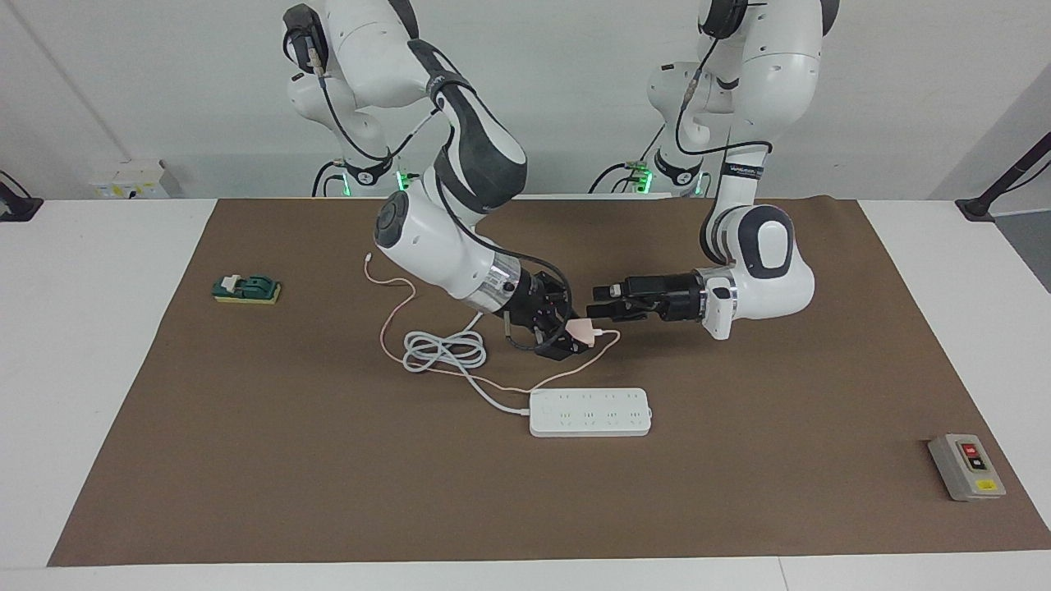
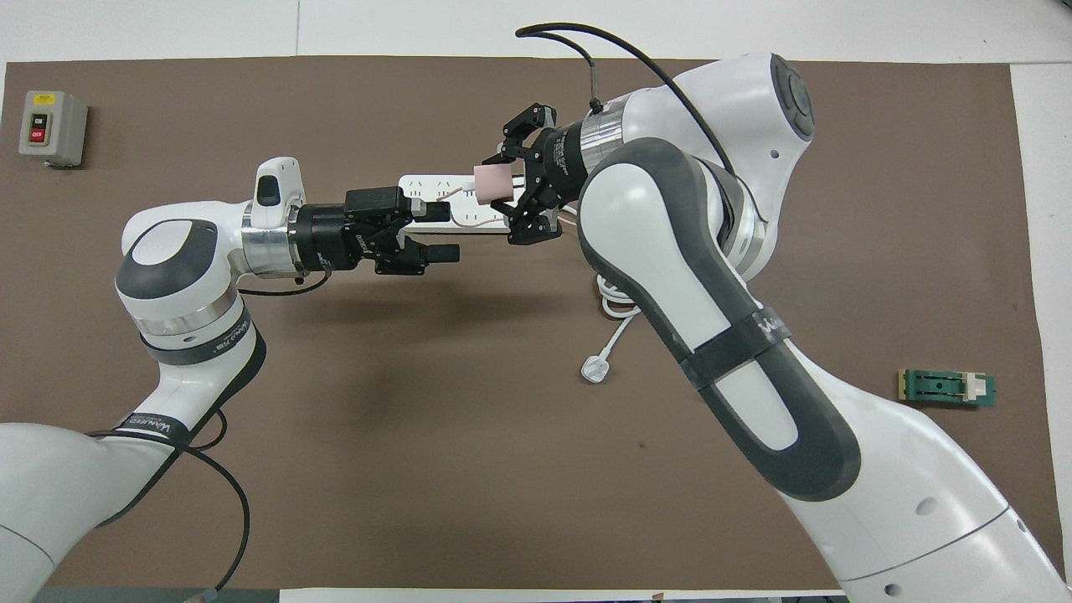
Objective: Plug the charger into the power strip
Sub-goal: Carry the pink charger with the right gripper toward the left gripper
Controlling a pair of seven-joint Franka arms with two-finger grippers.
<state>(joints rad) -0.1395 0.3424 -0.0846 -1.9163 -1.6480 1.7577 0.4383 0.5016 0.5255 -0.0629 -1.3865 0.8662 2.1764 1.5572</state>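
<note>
The pale-pink charger (image 1: 581, 330) hangs in the air, with my right gripper (image 1: 575, 332) shut on it. In the overhead view the charger (image 2: 492, 182) and right gripper (image 2: 494, 182) cover part of the white power strip (image 2: 444, 182). The facing view shows them raised over the mat beside the power strip (image 1: 589, 412), which lies flat. The pink cable (image 1: 566, 373) trails from the charger down to the mat. My left gripper (image 1: 593, 302) is open in the air, its tips a short gap from the charger; the left gripper (image 2: 448, 232) holds nothing.
The strip's white cord coil (image 1: 443, 349) lies on the mat toward the right arm's end, its white plug (image 2: 595, 368) nearer to the robots. A green piece (image 1: 246, 289) sits at the right arm's end. A grey button box (image 1: 966, 466) sits at the left arm's end.
</note>
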